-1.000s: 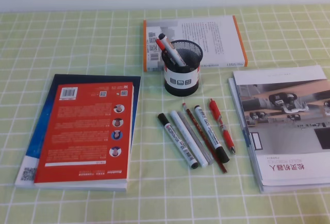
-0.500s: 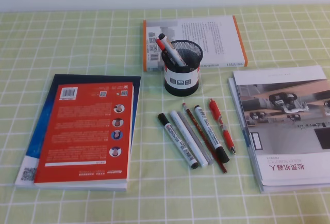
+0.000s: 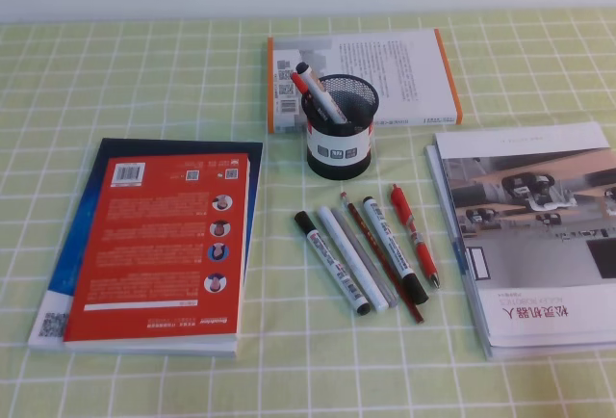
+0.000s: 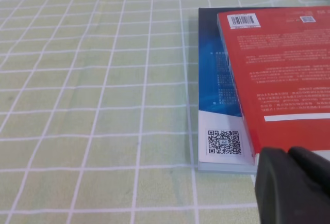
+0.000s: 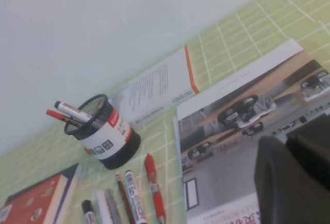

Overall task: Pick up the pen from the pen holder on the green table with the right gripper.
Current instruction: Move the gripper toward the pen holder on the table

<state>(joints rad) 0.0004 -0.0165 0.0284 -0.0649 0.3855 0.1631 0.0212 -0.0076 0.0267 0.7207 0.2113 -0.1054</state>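
Each wrist view shows only a dark edge of its pincer, left [image 4: 294,185] and right [image 5: 294,180].

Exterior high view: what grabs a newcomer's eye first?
The red book stacked on a blue one at the left of the green table, then the black mesh pen holder mid-table with the pen leaning out. A row of loose markers and pens lies just in front of it.

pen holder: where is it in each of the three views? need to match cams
Exterior high: the pen holder stands upper centre, in front of the orange-edged book.
Left wrist: not in it.
Right wrist: pen holder sits left of centre, tilted in the frame, above the row of loose pens.
Shared landmark: the orange-edged book just behind the holder.
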